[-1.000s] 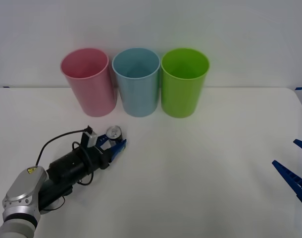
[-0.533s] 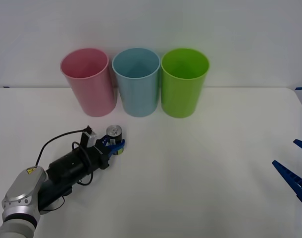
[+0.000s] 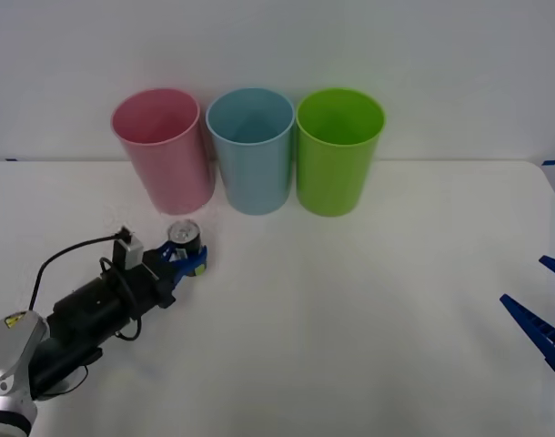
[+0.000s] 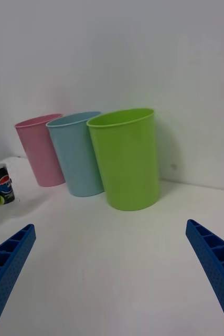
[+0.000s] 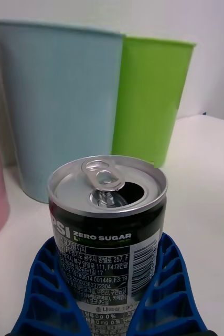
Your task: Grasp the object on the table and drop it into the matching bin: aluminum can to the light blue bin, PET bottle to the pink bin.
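On the white table, by a plain white wall, the pink bin, light blue bin & a green bin stand in a row w/ the left gripper squeezing the upright black can just in front of pink, while the right gripper waits wide open w/ nothing in it at the far right.

The aluminum can hides its own base between the left claw fingers.
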You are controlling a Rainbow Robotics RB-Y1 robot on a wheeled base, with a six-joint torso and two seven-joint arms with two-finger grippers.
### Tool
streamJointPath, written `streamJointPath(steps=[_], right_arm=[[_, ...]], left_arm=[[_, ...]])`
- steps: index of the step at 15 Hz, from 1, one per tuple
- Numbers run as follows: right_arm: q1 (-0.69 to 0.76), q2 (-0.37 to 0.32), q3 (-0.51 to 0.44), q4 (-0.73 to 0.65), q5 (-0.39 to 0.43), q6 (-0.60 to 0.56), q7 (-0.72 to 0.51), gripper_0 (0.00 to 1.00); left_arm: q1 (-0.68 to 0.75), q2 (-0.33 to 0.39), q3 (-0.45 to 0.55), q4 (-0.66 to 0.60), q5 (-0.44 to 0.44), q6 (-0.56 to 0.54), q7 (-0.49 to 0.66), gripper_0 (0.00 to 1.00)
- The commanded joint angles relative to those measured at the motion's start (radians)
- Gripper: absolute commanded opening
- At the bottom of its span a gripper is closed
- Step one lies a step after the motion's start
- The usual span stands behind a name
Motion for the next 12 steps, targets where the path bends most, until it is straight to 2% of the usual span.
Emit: streamJointPath(steps=[1, 8, 12], right_arm=[[0.000, 0.000, 0.000, 0.000, 0.000, 0.000, 0.000, 1.00], [0.000, 0.000, 0.000, 0.000, 0.000, 0.000, 0.000, 1.00], [0.000, 0.000, 0.000, 0.000, 0.000, 0.000, 0.000, 1.00]], left_arm=[[0.079, 0.023, 0.008, -0.144, 0.015, 0.001, 0.096, 0.00], [0.202, 0.045, 0.074, -0.462, 0.036, 0.027, 0.343, 0.00], [0.209, 0.048, 0.114, -0.624, -0.013, 0.076, 0.525, 0.00]])
